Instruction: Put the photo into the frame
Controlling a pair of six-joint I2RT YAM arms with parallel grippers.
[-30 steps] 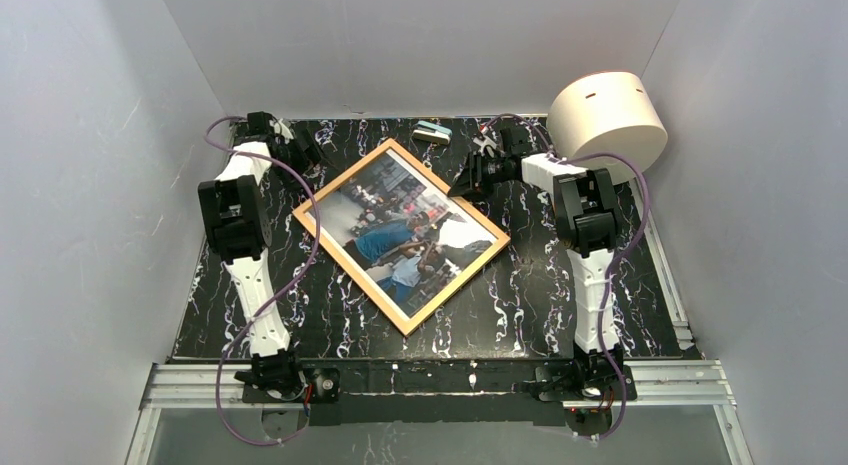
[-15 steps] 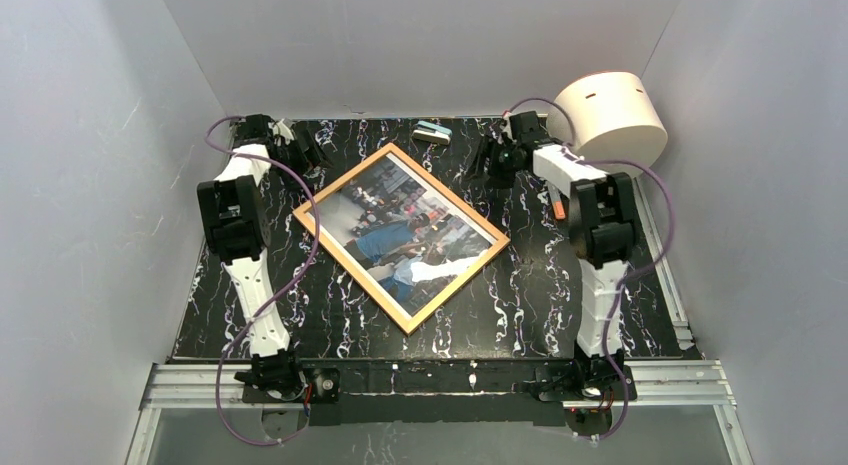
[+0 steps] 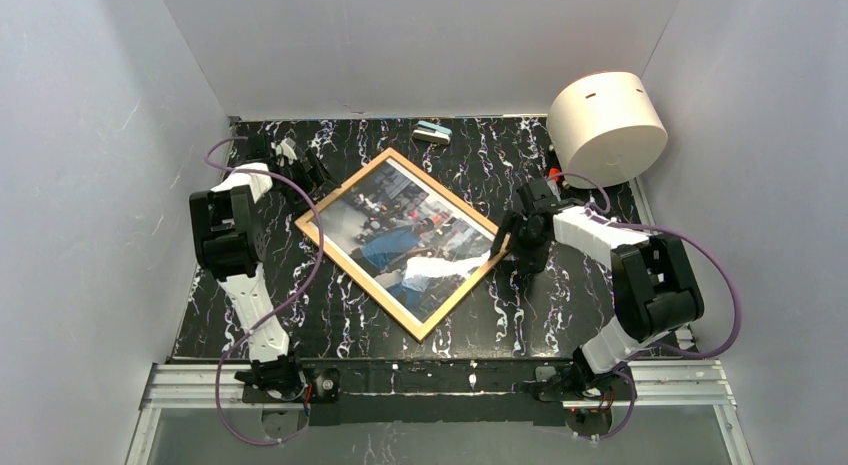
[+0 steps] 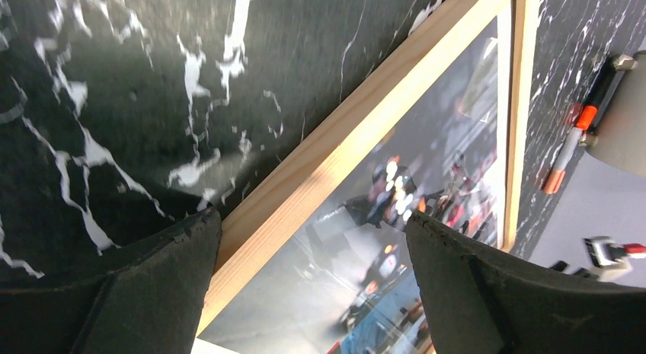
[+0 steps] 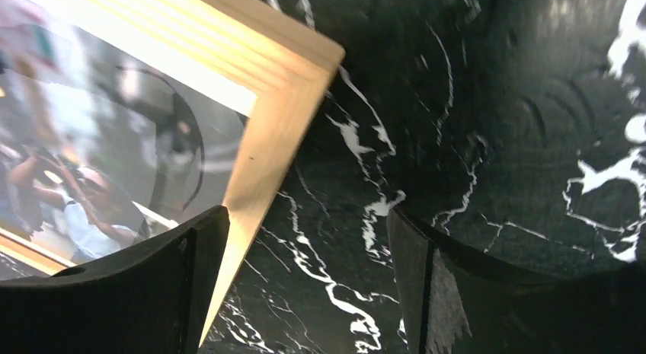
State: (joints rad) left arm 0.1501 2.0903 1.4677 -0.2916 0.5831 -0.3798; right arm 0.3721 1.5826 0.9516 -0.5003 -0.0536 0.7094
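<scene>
- Top view: bright, even, diffuse light from above. Walls (image 3: 90, 185) read flat grey-white, with no hard shadows.
- Black table (image 3: 520, 315) keeps its vein detail; shadows barely show on it.
- White cylinder (image 3: 607, 125) close to blown out.
- Pale glare streak on the frame (image 3: 342, 186) glass washes out part of the photo (image 3: 385, 225).
- Mild wide-angle lean in the walls at the edges.
- Left wrist view: wood edge sharp; photo hazy and soft under reflections. Fingers (image 4: 526, 293) of the left gripper (image 4: 311, 221) near-black.
- Right wrist view: softer overall, top-left corner smeared, ring-shaped reflection on the glass. Fingers (image 5: 495, 293) of the right gripper (image 5: 308, 217) underexposed.
</scene>
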